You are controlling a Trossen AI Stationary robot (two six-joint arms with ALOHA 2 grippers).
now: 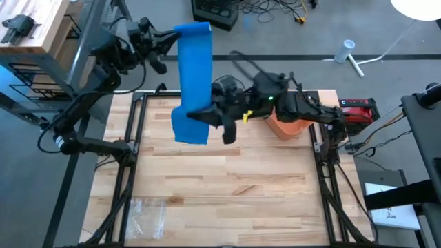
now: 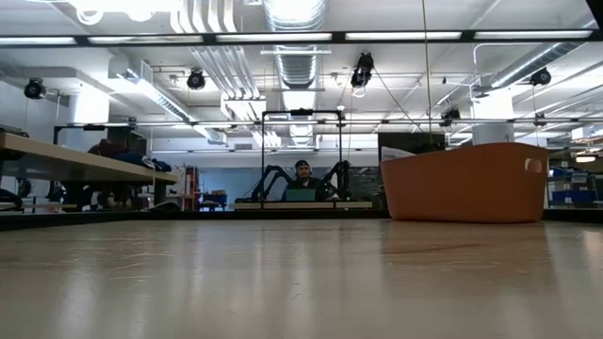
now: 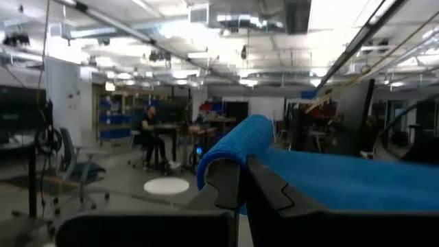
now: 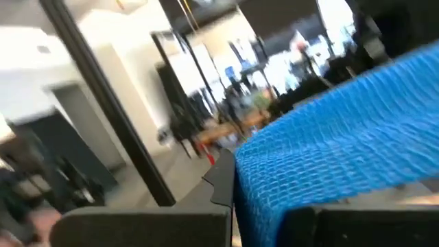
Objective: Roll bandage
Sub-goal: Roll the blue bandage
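Observation:
A long blue bandage [image 1: 195, 76] is stretched between my two grippers, high above the wooden table [image 1: 227, 186]. My left gripper [image 1: 173, 40] is shut on its far end, beyond the table's far edge. My right gripper [image 1: 207, 116] is shut on its near end, over the table's far part. A short free end [image 1: 189, 132] reaches past the right gripper. The low view shows neither the bandage nor the grippers. The bandage also shows in the left wrist view [image 3: 343, 182] and in the right wrist view [image 4: 336, 158]. My left gripper pinches the bandage's far end [image 3: 236, 154] between its two fingers [image 3: 226, 185], at the strip's left edge, where the cloth curls over into a rounded fold. The strip runs off level from the fingers, lifted clear and drawn flat. My right gripper pinches the bandage near its near end [image 4: 254, 182] between its two fingers [image 4: 223, 180], coming from the table's right side and lying across the strip. The bandage is lifted clear of the table and runs flat toward the left gripper.
An orange bin [image 1: 289, 126] stands at the table's far right, also in the low view [image 2: 466, 182]. A clear plastic bag [image 1: 148, 213] lies at the near left. A red device [image 1: 358, 109] sits past the right edge. A person [image 2: 301, 177] sits in the room behind.

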